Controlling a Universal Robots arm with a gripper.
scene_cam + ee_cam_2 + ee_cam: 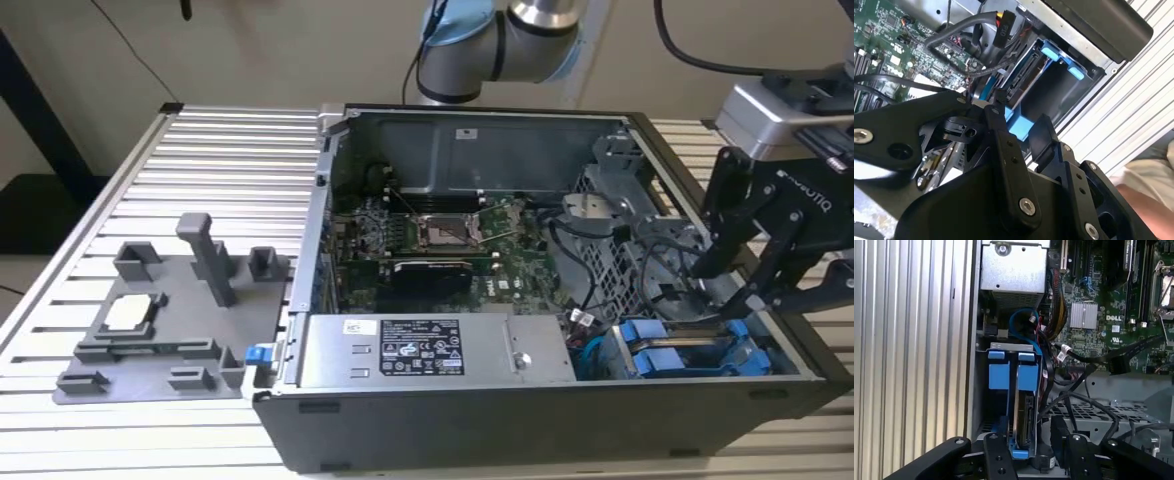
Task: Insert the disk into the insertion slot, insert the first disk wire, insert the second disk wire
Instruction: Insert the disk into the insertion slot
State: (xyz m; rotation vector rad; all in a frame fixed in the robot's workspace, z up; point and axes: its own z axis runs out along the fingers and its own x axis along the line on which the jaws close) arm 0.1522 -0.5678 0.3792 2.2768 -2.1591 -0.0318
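Pincer (1030, 429) spread astride disk (1024, 412) edge (blue bracket (1021, 454)), disk seemingly seated in insertion slot (1010, 346), narrow clearance alongside.

Both wrist views near insertion slot (1027, 377)

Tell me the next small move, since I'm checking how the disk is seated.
Probably press the disk slightly deeper into the insertion slot: it stands in the bay, but its blue bracket end looks proud of the slot's edge, at the gripper.
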